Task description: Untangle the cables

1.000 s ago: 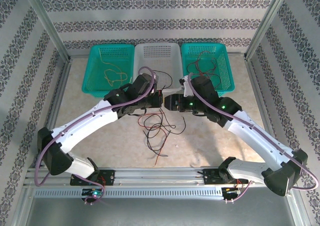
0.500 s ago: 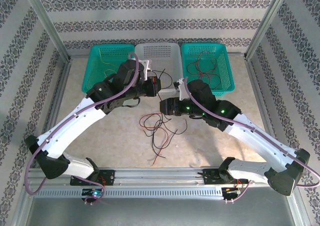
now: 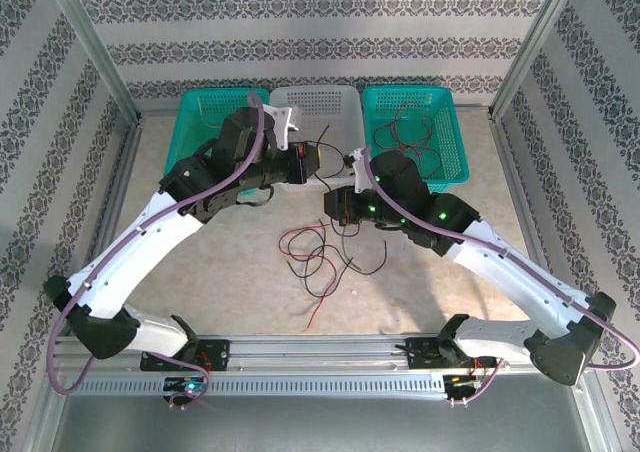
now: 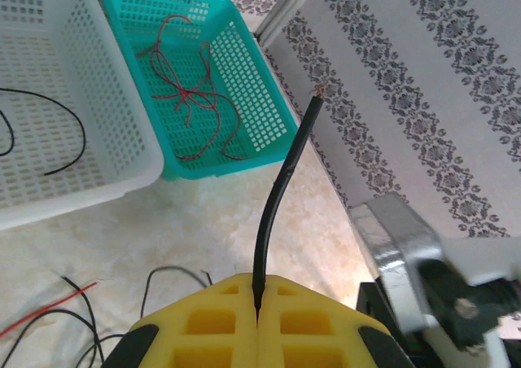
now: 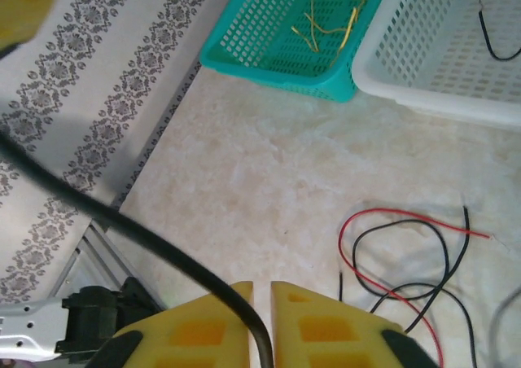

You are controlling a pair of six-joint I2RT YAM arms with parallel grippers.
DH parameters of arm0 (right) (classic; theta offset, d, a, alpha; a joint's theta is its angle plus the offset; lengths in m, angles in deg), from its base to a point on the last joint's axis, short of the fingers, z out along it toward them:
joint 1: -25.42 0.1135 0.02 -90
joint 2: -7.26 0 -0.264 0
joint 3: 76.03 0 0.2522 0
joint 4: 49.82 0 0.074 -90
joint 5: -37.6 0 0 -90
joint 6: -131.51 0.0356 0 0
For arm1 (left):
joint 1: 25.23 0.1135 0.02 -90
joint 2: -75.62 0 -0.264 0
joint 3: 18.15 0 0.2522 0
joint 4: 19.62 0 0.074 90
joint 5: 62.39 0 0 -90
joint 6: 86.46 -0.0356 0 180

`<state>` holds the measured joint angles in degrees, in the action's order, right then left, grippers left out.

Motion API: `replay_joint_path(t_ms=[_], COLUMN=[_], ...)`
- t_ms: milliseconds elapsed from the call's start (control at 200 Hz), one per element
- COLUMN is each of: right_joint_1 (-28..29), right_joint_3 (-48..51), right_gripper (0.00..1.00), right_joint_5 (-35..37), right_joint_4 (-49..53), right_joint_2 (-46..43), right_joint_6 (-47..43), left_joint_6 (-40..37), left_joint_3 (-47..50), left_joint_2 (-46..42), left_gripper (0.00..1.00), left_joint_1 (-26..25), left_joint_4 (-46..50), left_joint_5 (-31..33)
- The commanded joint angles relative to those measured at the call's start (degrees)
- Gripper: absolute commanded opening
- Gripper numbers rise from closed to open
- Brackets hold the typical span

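The left pincer [image 4: 257,307] is clenching a black cable [image 4: 281,181], its free end poking out beyond. The right pincer [image 5: 262,299] seems to be grasping that cable too. Other red and black cables [image 3: 318,257] are lying tangled on the table [image 3: 220,272] nearby.

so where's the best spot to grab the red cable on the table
Probably the straight stretch of the red cable near its free end: there it lies flat on the table and nothing crosses it. Come straight down from above, closing across the wire; further along, its loop runs in among the black cables.
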<state>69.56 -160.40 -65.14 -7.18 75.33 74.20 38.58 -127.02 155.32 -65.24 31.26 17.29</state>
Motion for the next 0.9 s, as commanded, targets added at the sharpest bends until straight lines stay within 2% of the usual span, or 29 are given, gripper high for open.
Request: replay_joint_path(t_ms=[0, 120, 175, 225, 365, 490, 655, 894], right_joint_1=[0.41, -0.38, -0.88, -1.39, -3.79, -4.76, -4.98, -5.05], right_joint_3=[-3.13, -5.95, -7.33, -8.47, -10.69, -13.87, -17.77, -20.8], right_gripper=[0.1, 0.05, 0.03, 0.01, 0.0, 0.01, 0.02, 0.03], right_joint_5=[0.43, -0.55, -1.19, -1.57, -3.52, -3.62, -1.17, 1.79], right_joint_4=[-0.83, -1.24, -1.29, -1.42, -3.26, -3.49, -4.4, -7.63], right_joint_2=[0.39, 1.3, 1.71, 2.01, 1.53, 1.69, 1.65, 1.44], right_joint_6=[-1.04, -0.96, -0.64, -0.31, 2.5, 4.0, 5.38, 7.78], left_joint_6=[-1.21, -0.61, -0.36, 0.08, 1.2, 3.98, 9.63, 10.75], left_joint_3=[-0.98, 0.72, 1.64, 2.6, 7.61, 14.47, 24.13, 33.58], left_joint_2=[-0.68, -1.59, -2.13, -2.68, -4.83, -6.91, -8.81, -12.47], left_gripper=[0.05, 0.46, 0.58, 0.64, 0.65, 0.64, 0.63, 0.66], left_joint_1=[1.41, 2.7, 3.61, 4.45, 5.64, 5.64, 5.32, 3.89], left_joint_4=[1.17, -0.86, -1.75, -2.4, -7.51, -16.03, -33.52, -49.16], left_joint_5=[1.15, 1.45, 1.36, 1.3, -1.67, -6.1, -14.51, -13.74])
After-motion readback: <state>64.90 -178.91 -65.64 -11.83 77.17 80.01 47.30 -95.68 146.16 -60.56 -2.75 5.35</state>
